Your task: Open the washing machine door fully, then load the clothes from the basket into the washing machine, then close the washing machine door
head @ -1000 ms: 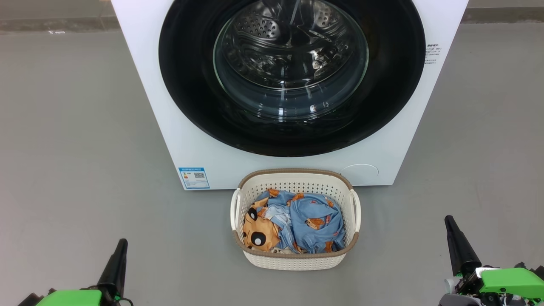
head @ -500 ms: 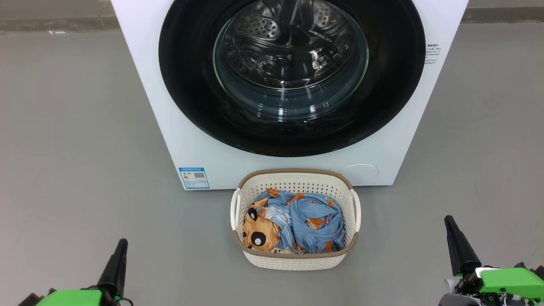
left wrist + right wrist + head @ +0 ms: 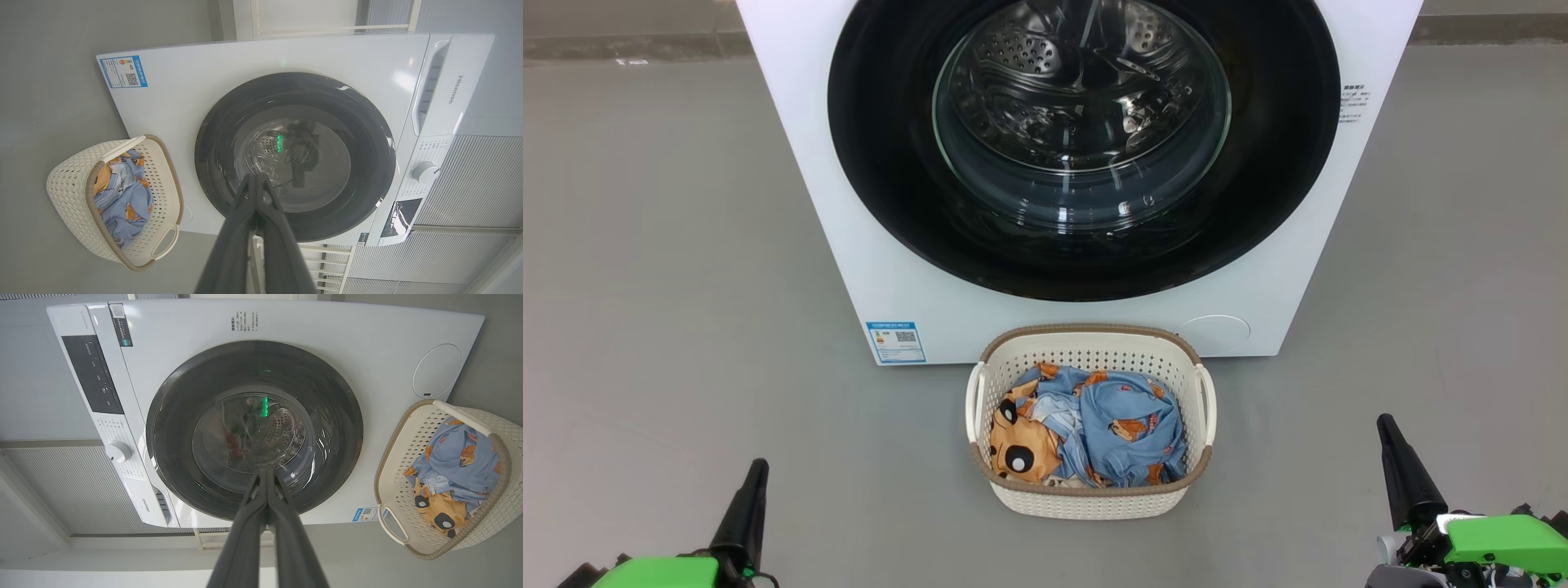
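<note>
The left gripper (image 3: 758, 469) hung clenched and empty. Centre, the washing machine door (image 3: 882, 147) sat shut, rigid and glossy, likely slippery; its edge looked the best hold. Below, soft light clothes (image 3: 1131, 425) lay in the basket (image 3: 1094, 500). The right gripper (image 3: 1386, 426) was clenched, empty.

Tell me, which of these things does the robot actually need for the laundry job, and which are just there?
For the job:
washing machine
door, closed
basket
clothes, in the basket
left gripper and right gripper, both shut and empty

Just there:
blue label sticker
round white flap
control knob
grey floor
</note>
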Controlling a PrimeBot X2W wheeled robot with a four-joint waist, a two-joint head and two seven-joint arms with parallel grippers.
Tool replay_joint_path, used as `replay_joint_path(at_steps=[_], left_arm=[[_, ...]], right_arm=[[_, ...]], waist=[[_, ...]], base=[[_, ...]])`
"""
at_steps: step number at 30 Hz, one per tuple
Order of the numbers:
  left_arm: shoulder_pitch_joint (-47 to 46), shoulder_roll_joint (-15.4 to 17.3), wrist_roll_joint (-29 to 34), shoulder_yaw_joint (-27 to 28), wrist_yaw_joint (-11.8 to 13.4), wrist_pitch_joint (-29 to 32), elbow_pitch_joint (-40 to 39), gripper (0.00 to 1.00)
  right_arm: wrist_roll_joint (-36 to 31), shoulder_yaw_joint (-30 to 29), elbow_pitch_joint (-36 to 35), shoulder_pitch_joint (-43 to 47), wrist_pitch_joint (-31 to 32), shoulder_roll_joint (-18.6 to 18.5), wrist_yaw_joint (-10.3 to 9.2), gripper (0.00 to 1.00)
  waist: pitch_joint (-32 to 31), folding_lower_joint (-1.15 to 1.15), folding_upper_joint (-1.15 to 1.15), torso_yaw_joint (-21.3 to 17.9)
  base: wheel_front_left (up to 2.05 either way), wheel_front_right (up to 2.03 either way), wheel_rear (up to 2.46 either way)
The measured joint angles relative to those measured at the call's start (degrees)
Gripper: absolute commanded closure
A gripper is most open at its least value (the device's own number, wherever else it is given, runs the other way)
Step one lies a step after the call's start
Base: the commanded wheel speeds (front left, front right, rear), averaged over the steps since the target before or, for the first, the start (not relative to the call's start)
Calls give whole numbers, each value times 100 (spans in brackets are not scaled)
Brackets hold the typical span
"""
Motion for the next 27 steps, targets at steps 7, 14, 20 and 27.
replay_joint_path(at_steps=[7,14,20,27], left_arm=[[0,-1,0,5,0,1,0,100],[-1,-2,1,11,0,1,0,100],[-1,-2,1,14,0,1,1,100],[-1,-3,1,19,0,7,11,100]], right_arm=[[0,-5,1,0,0,3,0,100],[-1,-9,1,0,1,8,0,100],[-55,-12,1,-1,1,10,0,100],[-134,-16,2,-1,8,12,0,100]], waist=[[0,0,0,0],[0,0,0,0],[0,0,0,0],[0,0,0,0]], base=[[0,0,0],[0,0,0],[0,0,0],[0,0,0]])
